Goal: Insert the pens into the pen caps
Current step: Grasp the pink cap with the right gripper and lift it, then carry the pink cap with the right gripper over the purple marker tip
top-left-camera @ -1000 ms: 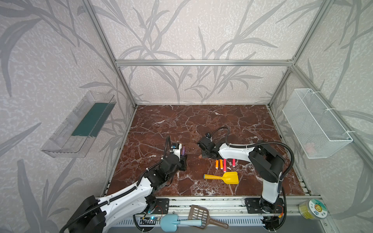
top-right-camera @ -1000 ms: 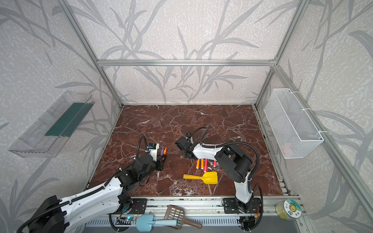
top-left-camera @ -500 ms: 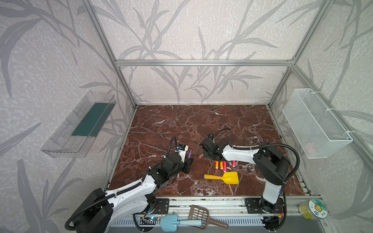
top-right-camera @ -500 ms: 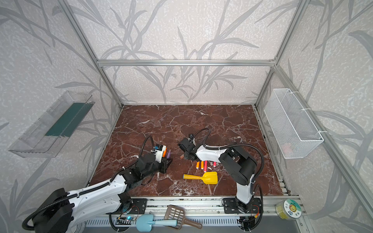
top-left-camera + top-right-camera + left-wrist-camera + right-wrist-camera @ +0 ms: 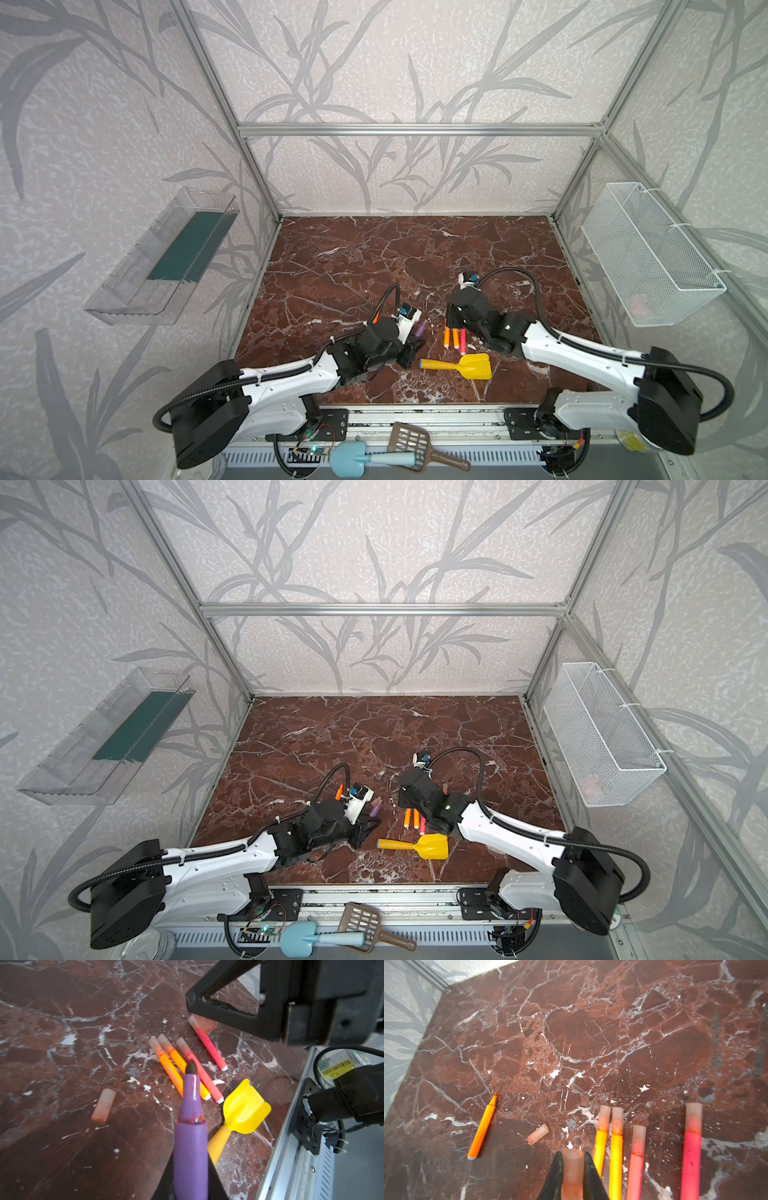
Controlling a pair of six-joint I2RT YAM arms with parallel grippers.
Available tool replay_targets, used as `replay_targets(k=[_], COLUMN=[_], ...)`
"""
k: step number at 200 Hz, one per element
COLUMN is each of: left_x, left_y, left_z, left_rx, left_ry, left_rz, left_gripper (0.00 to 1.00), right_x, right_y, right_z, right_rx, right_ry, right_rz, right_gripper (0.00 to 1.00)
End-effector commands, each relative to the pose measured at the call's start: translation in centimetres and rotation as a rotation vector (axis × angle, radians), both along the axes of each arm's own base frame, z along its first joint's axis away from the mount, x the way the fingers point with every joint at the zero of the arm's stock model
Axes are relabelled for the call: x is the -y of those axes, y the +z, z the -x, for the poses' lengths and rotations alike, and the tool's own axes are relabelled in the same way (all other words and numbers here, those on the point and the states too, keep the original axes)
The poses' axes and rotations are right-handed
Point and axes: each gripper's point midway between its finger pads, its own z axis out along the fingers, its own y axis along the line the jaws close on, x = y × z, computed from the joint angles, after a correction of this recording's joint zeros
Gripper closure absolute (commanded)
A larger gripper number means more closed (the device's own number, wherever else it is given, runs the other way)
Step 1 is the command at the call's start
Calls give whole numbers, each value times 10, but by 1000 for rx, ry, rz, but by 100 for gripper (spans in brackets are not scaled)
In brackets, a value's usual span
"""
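Observation:
My left gripper (image 5: 191,1180) is shut on a purple pen (image 5: 190,1147) whose bare dark tip points toward the capped pens. My right gripper (image 5: 572,1160) is shut on a pinkish pen cap (image 5: 572,1169), open end forward. Beside it lie several capped pens: two orange (image 5: 601,1142) and two red-pink (image 5: 692,1151). A loose pen cap (image 5: 538,1134) and an uncapped orange pen (image 5: 482,1126) lie on the marble farther left. In both top views the left gripper (image 5: 415,345) and the right gripper (image 5: 449,323) face each other near the front middle, a short gap apart.
A yellow toy shovel (image 5: 465,365) lies just in front of the capped pens. A wire basket (image 5: 648,257) hangs on the right wall, a clear tray (image 5: 166,257) on the left wall. A blue spade (image 5: 353,457) and a brown scoop (image 5: 415,444) rest on the front rail.
The left arm has carried the purple pen rightward and toward the front. The right gripper has shut on a cap and drawn back to the right, above the capped pens.

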Motion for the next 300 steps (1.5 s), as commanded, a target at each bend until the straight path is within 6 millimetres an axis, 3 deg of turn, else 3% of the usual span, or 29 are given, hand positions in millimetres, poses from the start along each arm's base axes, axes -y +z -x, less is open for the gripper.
replay_targets(k=[1, 57, 118, 191, 300], left_x=[16, 31, 37, 48, 48], left_y=[12, 13, 11, 9, 10], left_z=[-1, -6, -6, -4, -3], left_rx=[60, 46, 22, 1, 13], left_ry=[-25, -6, -7, -39, -44], left_rz=[14, 73, 102, 122, 113], left_gripper=[100, 100, 100, 100, 100], right_x=[12, 30, 35, 18, -7], right_y=[22, 51, 52, 55, 49], right_z=[5, 26, 38, 30, 15], right_rx=[65, 209, 227, 222, 169], right_ry=[-32, -48, -66, -51, -48], right_rz=[-87, -388, -620, -704, -710], right_gripper=[88, 87, 87, 90, 95])
